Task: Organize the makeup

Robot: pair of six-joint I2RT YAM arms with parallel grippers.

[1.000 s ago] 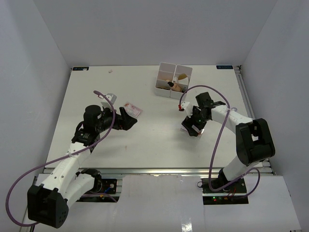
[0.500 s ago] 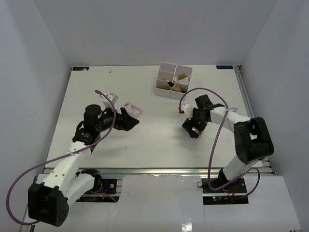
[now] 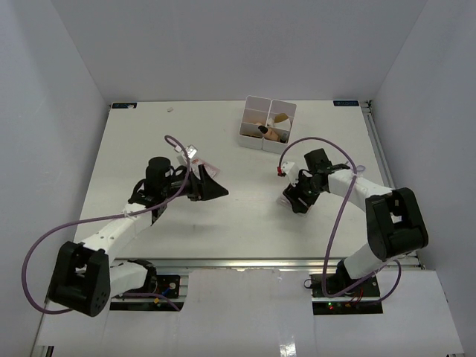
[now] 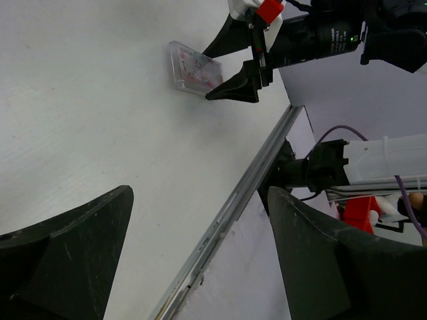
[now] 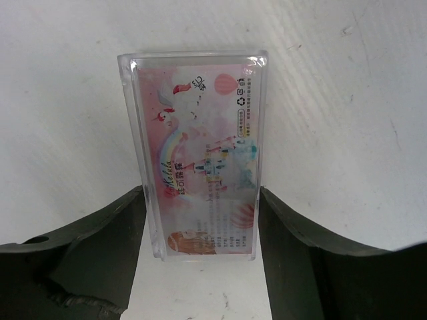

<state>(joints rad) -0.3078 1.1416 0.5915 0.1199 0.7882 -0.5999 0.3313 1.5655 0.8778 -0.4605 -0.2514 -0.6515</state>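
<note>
Pink packet (image 5: 200, 157) clamped inside the right gripper (image 5: 200, 195), partly seen from overhead.

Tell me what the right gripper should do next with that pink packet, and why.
Probably close the right gripper firmly on the pink packet before any lift. The packet lies flat on the table, with a finger close against each long side at one end. Whether they already pinch it I cannot tell.
</note>
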